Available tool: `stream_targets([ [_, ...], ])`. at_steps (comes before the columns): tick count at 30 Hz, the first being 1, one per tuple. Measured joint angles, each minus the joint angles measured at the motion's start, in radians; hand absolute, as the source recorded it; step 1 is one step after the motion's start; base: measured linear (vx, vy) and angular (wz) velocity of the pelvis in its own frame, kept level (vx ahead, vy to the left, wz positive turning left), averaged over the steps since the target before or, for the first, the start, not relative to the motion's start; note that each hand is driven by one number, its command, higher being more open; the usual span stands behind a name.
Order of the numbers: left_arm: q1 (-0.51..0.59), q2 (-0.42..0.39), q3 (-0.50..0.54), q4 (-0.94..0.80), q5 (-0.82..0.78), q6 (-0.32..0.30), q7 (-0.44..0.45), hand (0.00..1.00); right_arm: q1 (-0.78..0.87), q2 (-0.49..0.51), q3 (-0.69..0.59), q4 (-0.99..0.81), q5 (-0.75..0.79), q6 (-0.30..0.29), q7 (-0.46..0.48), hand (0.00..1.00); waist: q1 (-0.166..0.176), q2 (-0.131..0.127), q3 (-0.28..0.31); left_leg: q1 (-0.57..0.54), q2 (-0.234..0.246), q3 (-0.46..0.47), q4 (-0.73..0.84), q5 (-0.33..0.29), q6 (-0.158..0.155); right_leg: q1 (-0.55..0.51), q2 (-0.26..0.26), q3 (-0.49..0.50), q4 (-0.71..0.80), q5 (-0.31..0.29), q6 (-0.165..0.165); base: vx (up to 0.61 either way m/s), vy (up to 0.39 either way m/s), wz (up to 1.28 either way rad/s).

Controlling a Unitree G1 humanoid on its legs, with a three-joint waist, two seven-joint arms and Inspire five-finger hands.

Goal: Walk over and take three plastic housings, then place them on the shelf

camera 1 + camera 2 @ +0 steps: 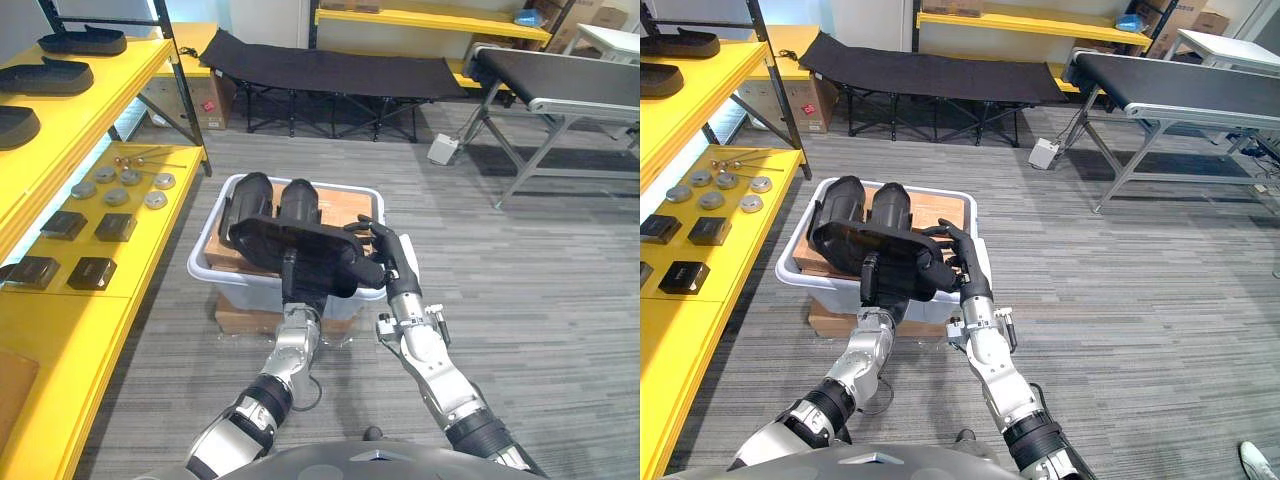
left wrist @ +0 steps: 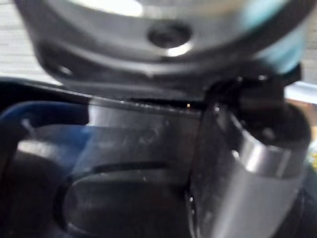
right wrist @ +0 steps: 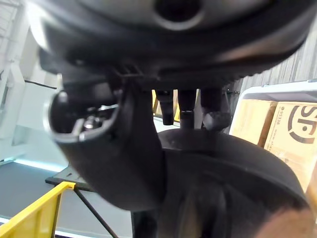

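Shelf point(image 1: 150, 235): seemingly being reserved as the drop-off, with similar housings point(image 1: 45, 75) lying on its upper tiers.
Left hand point(image 1: 291, 277): being clamped on the near edge, bearing the weight.
Plastic housing point(image 1: 300, 240): being held level above the white bin point(image 1: 203, 268).
Right hand point(image 1: 392, 258): being curled round the housing's right end, steadying it.

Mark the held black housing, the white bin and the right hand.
black housing point(image 1: 310, 245): left eye view, flat top plate.
white bin point(image 1: 198, 268): left eye view, left rim.
right hand point(image 1: 392, 255): left eye view, back of hand.
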Motion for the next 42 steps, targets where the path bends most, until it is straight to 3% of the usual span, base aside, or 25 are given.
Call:
stream_targets([
  [4, 0.006, -0.001, 0.038, -0.002, 0.008, 0.045, -0.082, 0.0, 0.037, 0.027, 0.029, -0.044, 0.002, -0.04, -0.014, 0.0, -0.009, -0.006, -0.004, -0.004, -0.001, 0.0, 0.0, 0.0, 0.0, 0.002, -0.001, 0.0, 0.0, -0.001, 0.001, 0.0, 0.0, 0.0],
  [7, 0.023, 0.004, 0.057, -0.021, 0.115, 0.05, -0.112, 0.0, 0.066, 0.029, 0.027, -0.057, 0.003, -0.076, -0.032, 0.0, -0.014, -0.02, -0.014, -0.007, -0.004, -0.004, 0.0, 0.001, 0.002, 0.002, -0.003, -0.003, 0.001, -0.001, 0.001, 0.0, 0.0, 0.04],
  [8, 0.028, 0.007, 0.057, -0.033, 0.151, 0.048, -0.113, 0.0, 0.073, 0.025, 0.02, -0.06, 0.003, -0.088, -0.032, 1.0, -0.015, -0.022, -0.015, -0.007, -0.005, -0.005, 0.0, 0.001, 0.002, 0.002, -0.005, -0.004, 0.001, -0.001, 0.002, 0.0, 0.0, 0.0],
  [12, 0.035, 0.018, 0.05, -0.069, 0.329, 0.039, -0.105, 0.0, 0.099, 0.007, 0.02, -0.073, 0.001, -0.091, -0.024, 1.0, -0.016, -0.022, -0.015, -0.008, -0.006, -0.006, 0.0, 0.0, 0.003, 0.001, -0.006, -0.005, 0.003, -0.001, 0.003, 0.0, 0.0, 0.0],
  [15, 0.051, 0.034, 0.031, -0.139, 0.473, -0.002, -0.069, 0.0, 0.106, -0.014, 0.021, -0.073, 0.002, -0.078, -0.015, 1.0, -0.02, -0.022, -0.015, -0.008, -0.005, -0.006, 0.0, -0.004, -0.001, -0.005, -0.006, -0.005, 0.002, -0.001, 0.003, 0.0, 0.0, 0.0],
  [19, 0.069, 0.05, 0.051, -0.217, 0.78, -0.053, 0.116, 0.0, 0.107, -0.029, 0.023, -0.072, 0.021, -0.035, -0.006, 1.0, -0.019, -0.021, -0.015, -0.011, -0.004, -0.005, 0.0, -0.004, -0.002, -0.011, -0.005, -0.003, 0.003, -0.004, -0.003, 0.0, 0.0, 0.0],
  [22, 0.121, 0.051, 0.137, -0.285, 1.246, -0.057, 0.399, 0.0, 0.107, -0.019, 0.029, -0.075, 0.067, -0.04, -0.006, 1.0, -0.023, -0.013, -0.018, -0.012, -0.011, -0.004, 0.001, -0.003, -0.001, -0.014, 0.001, -0.004, 0.004, -0.005, -0.005, 0.0, 0.0, 0.0],
  [23, 0.155, 0.056, 0.172, -0.329, 1.476, -0.051, 0.532, 0.0, 0.107, -0.018, 0.029, -0.077, 0.114, -0.052, -0.005, 1.0, -0.022, -0.007, -0.021, -0.013, -0.011, -0.004, 0.001, -0.003, 0.0, -0.014, 0.001, -0.005, 0.003, -0.005, -0.005, 0.0, 0.0, 0.0],
  [27, 0.265, 0.092, 0.309, -0.563, 1.88, 0.009, 0.776, 0.0, 0.145, -0.018, 0.004, -0.148, 0.133, -0.099, -0.008, 1.0, -0.012, 0.022, -0.037, -0.019, -0.015, -0.017, 0.003, -0.002, 0.0, -0.012, -0.001, -0.022, 0.003, -0.009, -0.002, 0.01, 0.0, 0.09],
  [31, 0.295, 0.126, 0.374, -0.669, 2.046, 0.036, 0.885, 0.0, 0.163, -0.018, -0.031, -0.192, 0.171, -0.199, 0.022, 1.0, 0.009, 0.041, -0.048, -0.022, -0.019, -0.032, 0.003, -0.003, 0.0, -0.003, -0.002, -0.038, 0.003, -0.014, -0.001, 0.02, 0.002, 0.12],
  [35, 0.344, 0.135, 0.375, -0.683, 2.114, 0.072, 0.917, 0.0, 0.174, -0.021, -0.055, -0.243, 0.171, -0.272, 0.058, 1.0, 0.005, 0.049, -0.054, -0.022, -0.019, -0.037, 0.001, -0.007, -0.002, 0.001, -0.003, -0.047, 0.003, -0.023, -0.008, -0.01, 0.004, 0.06],
  [40, 0.383, 0.131, 0.369, -0.677, 2.094, 0.081, 0.89, 0.0, 0.187, -0.026, -0.08, -0.28, 0.17, -0.28, 0.06, 1.0, 0.0, 0.051, -0.057, -0.032, -0.018, -0.035, 0.001, -0.01, -0.007, -0.008, -0.003, -0.051, 0.003, -0.027, -0.007, 0.0, 0.0, 0.0],
  [42, 0.384, 0.132, 0.372, -0.677, 2.032, 0.057, 0.841, 0.0, 0.199, -0.026, -0.09, -0.28, 0.17, -0.251, 0.057, 1.0, 0.003, 0.054, -0.058, -0.035, -0.018, -0.035, 0.001, -0.009, -0.007, -0.012, -0.004, -0.051, 0.003, -0.027, -0.007, 0.0, 0.0, 0.0],
])
